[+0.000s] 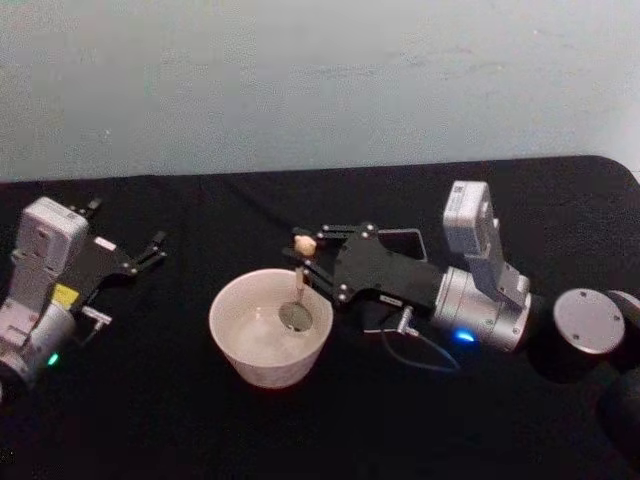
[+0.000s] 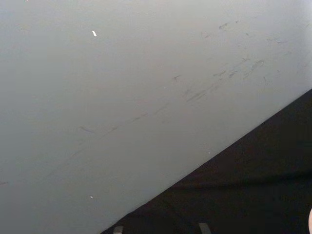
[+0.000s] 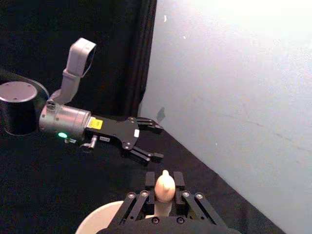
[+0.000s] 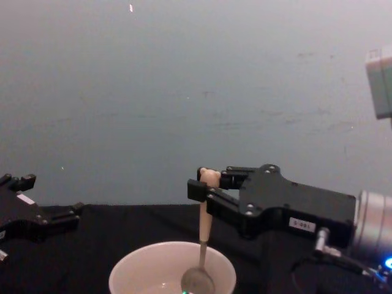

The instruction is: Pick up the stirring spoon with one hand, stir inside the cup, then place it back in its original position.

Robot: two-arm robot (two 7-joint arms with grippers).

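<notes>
**A:** where's the stirring spoon (image 1: 299, 285) at?

**B:** upright, bowl down in the cup (image 1: 265, 365), right gripper (image 1: 308, 255) pinched on its handle by the bear knob. Stirring step imo. Next: circle gently, off the walls. left gripper (image 3: 157, 142) parked far left, fingers spread.

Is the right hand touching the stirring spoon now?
Touching. The chest view shows the right hand closed on the stirring spoon handle, just under its knob, above the cup.

Looks like a robot lab or test bench rather than a lived-in room. Black-draped table (image 1: 150, 420) set against a bare, pale wall (image 1: 300, 80) carrying scuffs and scratches. Black curtain (image 3: 144, 58) hangs in folds where the wall ends.
</notes>
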